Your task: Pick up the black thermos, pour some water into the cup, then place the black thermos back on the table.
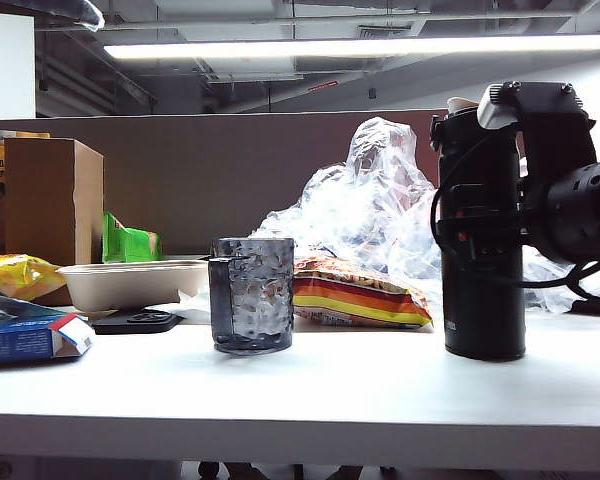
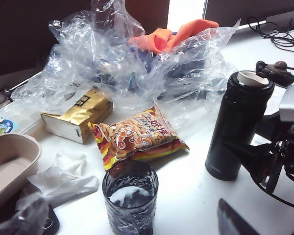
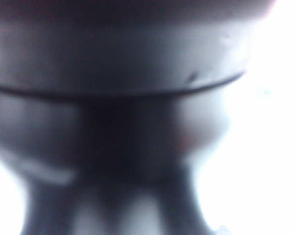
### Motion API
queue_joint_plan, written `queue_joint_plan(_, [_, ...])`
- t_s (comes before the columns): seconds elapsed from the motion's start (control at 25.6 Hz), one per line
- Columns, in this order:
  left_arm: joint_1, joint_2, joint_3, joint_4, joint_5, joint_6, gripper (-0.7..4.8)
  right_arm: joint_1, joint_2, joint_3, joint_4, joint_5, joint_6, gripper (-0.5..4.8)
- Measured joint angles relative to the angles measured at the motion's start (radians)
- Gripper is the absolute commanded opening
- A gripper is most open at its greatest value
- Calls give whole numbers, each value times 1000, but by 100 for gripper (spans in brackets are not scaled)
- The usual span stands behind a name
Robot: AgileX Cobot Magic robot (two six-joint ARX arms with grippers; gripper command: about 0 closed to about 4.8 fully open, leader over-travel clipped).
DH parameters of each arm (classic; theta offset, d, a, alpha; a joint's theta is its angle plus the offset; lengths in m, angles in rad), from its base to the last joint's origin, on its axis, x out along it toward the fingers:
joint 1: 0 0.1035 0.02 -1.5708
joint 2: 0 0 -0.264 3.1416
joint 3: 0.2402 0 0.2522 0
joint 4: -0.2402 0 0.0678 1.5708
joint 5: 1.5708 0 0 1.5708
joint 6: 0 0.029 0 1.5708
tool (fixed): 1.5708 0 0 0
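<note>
On my wide white table (image 1: 310, 400) stand the tall matte black thermos (image 1: 483, 240) and dimpled smoky-grey cup (image 1: 252, 295), with a striped snack bag (image 1: 355, 297), beige tray (image 1: 130, 283), blue carton (image 1: 25, 335) and crumpled clear plastic (image 2: 132, 58).

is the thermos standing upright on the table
Yes, the black thermos stands upright with its base on the table, the right tool around it.

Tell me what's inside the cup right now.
The cup holds some clear water, seen from above in the left wrist view. How deep it is I can't judge through the dark dimpled wall. The right end effector is clamped around the black thermos, standing upright on the table.
</note>
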Motion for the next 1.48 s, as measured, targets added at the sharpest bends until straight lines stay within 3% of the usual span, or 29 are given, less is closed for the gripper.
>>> queue_joint_plan(0.08, [0, 0, 0, 0, 0, 0, 479, 0, 4, 0, 3, 0, 2, 155])
queue_joint_plan(0.12, [0, 0, 0, 0, 0, 0, 479, 0, 4, 0, 3, 0, 6, 244])
queue_joint_plan(0.16, [0, 0, 0, 0, 0, 0, 479, 0, 4, 0, 2, 0, 20, 275])
queue_joint_plan(0.27, [0, 0, 0, 0, 0, 0, 479, 0, 4, -10, 9, 0, 27, 297])
queue_joint_plan(0.35, [0, 0, 0, 0, 0, 0, 479, 0, 2, -50, 50, 0, 29, 355])
queue_joint_plan(0.43, [0, 0, 0, 0, 0, 0, 479, 0, 1, -90, 98, 0, 32, 454])
queue_joint_plan(0.47, [0, 0, 0, 0, 0, 0, 479, 0, 7, -107, 53, 1, 29, 477])
queue_joint_plan(0.51, [0, 0, 0, 0, 0, 0, 479, 0, 19, -117, -8, 0, 29, 477])
queue_joint_plan(0.7, [0, 0, 0, 0, 0, 0, 479, 0, 0, -160, 77, 1, 36, 476])
queue_joint_plan(0.78, [0, 0, 0, 0, 0, 0, 479, 0, -47, -222, 89, 1, 70, 447])
queue_joint_plan(0.82, [0, 0, 0, 0, 0, 0, 479, 0, -86, -256, 90, 1, 87, 312])
queue_joint_plan(0.86, [0, 0, 0, 0, 0, 0, 244, 0, -124, -281, 89, -2, 98, 107])
queue_joint_plan(0.9, [0, 0, 0, 0, 4, 0, -8, -1, -166, -285, 87, -27, 101, -1])
queue_joint_plan(1.02, [0, -23, 0, -9, 64, -1, -6, 1, -280, -285, 93, -133, 142, -2])
queue_joint_plan(1.25, [0, -216, 0, -72, 62, -2, -5, 8, -457, -278, 43, -212, 352, -2])
queue_joint_plan(1.48, [0, -441, 0, -308, -32, -77, -5, 93, -583, -201, -161, -261, 366, -2])
